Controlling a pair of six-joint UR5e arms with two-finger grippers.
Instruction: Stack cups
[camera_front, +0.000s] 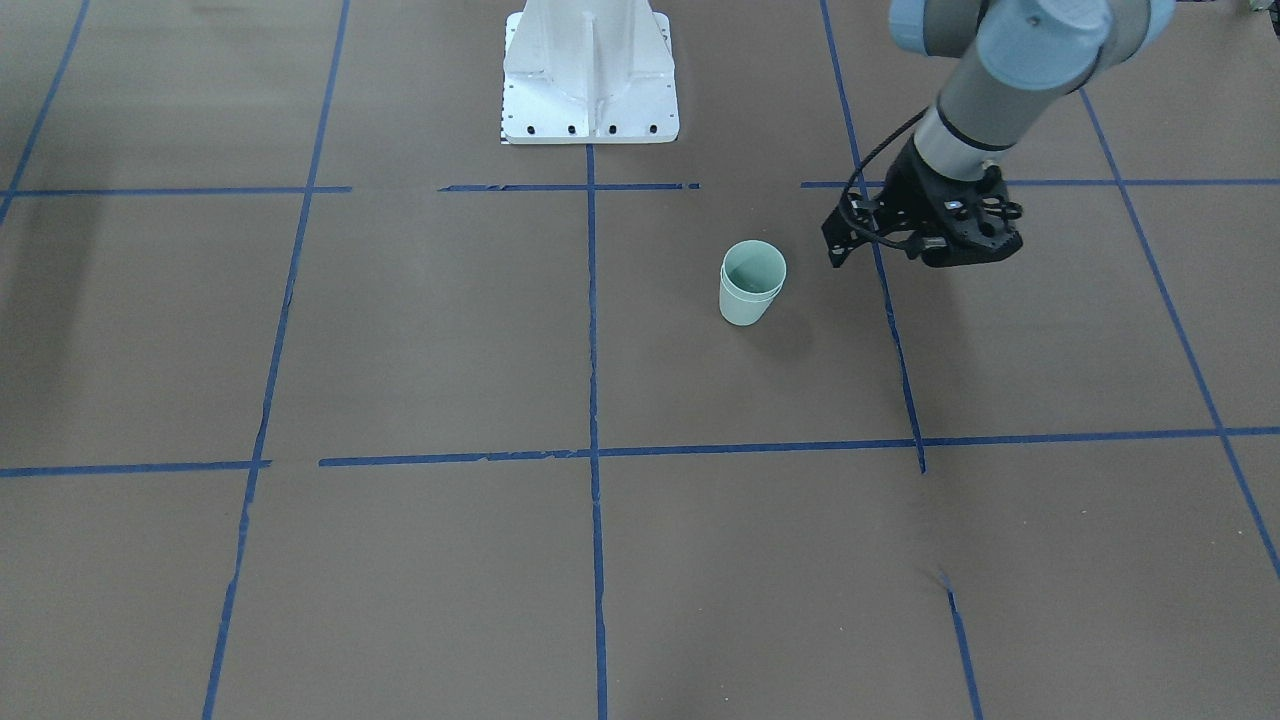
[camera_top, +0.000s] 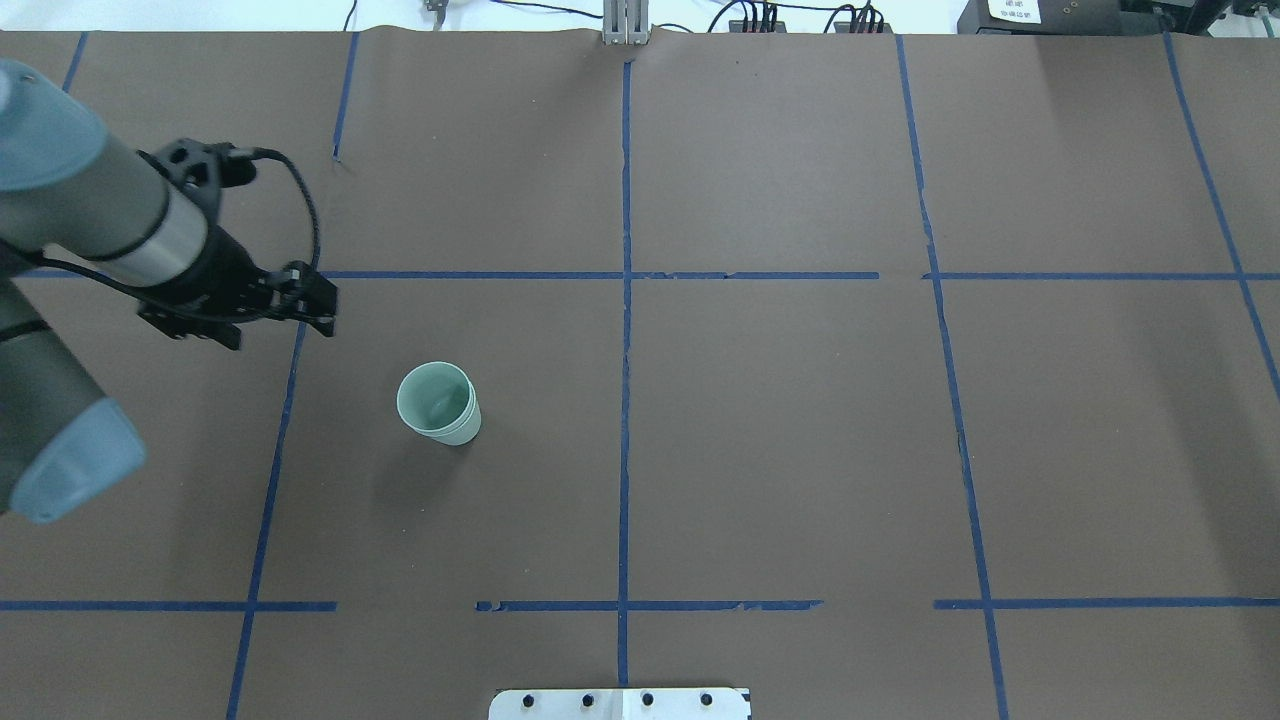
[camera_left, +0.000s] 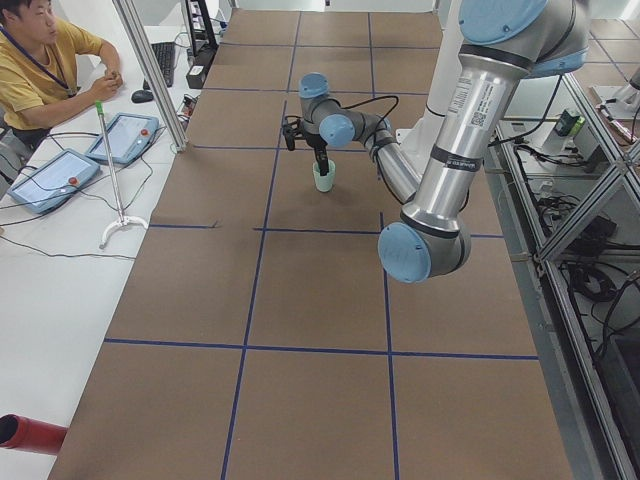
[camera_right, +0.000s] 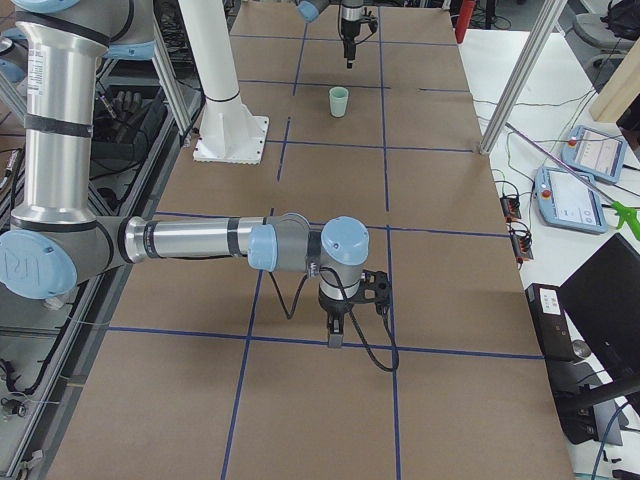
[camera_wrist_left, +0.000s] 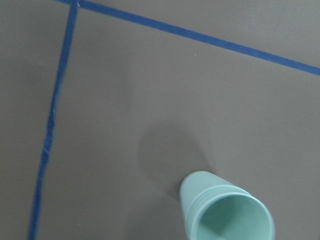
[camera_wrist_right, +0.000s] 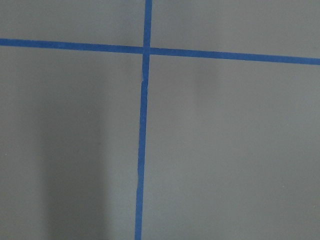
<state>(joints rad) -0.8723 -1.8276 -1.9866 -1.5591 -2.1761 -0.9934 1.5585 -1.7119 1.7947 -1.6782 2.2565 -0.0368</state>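
The two mint-green cups stand nested, one inside the other, upright on the brown table; they also show in the overhead view and at the lower edge of the left wrist view. My left gripper hangs above the table beside the stack and apart from it, its fingers wide open and empty; it also shows in the overhead view. My right gripper shows only in the exterior right view, far from the cups, over a blue tape line; I cannot tell whether it is open or shut.
Blue tape lines divide the brown table into squares. The robot's white base stands at the table's edge. An operator sits beside the table with tablets and a stand.
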